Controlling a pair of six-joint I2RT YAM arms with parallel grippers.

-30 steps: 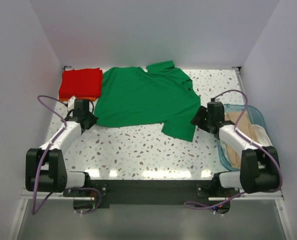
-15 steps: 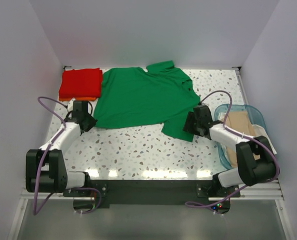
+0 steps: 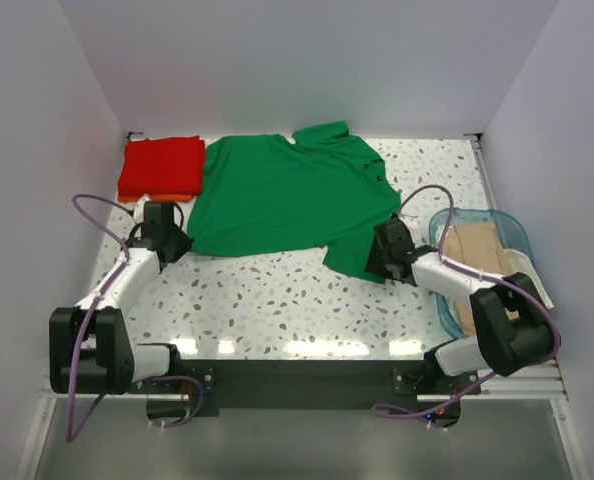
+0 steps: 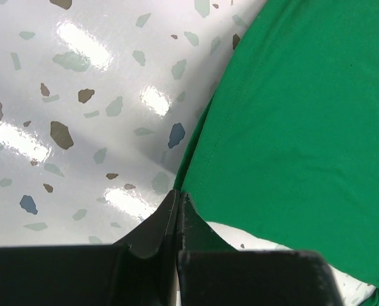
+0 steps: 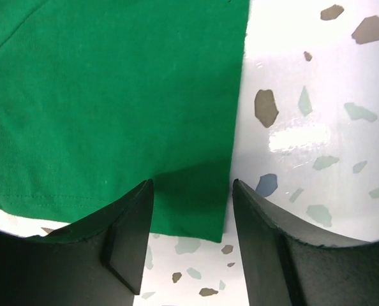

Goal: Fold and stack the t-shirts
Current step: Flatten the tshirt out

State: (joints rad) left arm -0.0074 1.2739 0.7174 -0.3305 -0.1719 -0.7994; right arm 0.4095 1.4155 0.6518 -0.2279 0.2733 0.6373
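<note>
A bright green t-shirt (image 3: pixel 287 195) lies spread flat across the back middle of the table. My left gripper (image 3: pixel 180 243) sits at its near left corner. In the left wrist view its jaws (image 4: pixel 178 196) are shut, with the green corner (image 4: pixel 291 127) meeting the fingertips. My right gripper (image 3: pixel 381 257) is open at the shirt's near right corner. In the right wrist view its fingers (image 5: pixel 191 186) straddle the green hem (image 5: pixel 113 108), low over the table. A folded red t-shirt (image 3: pixel 161 165) lies on an orange one (image 3: pixel 167 196) at the back left.
A translucent blue basket (image 3: pixel 513 232) stands at the right edge, holding beige t-shirts (image 3: pixel 477 250) and a white one (image 3: pixel 533 272). White walls close in the back and both sides. The speckled table (image 3: pixel 277 300) shows in front of the green shirt.
My right gripper has moved left and nearer, from beside the basket to the green shirt's near right corner. My left gripper has hardly moved. The shirt lies as before.
</note>
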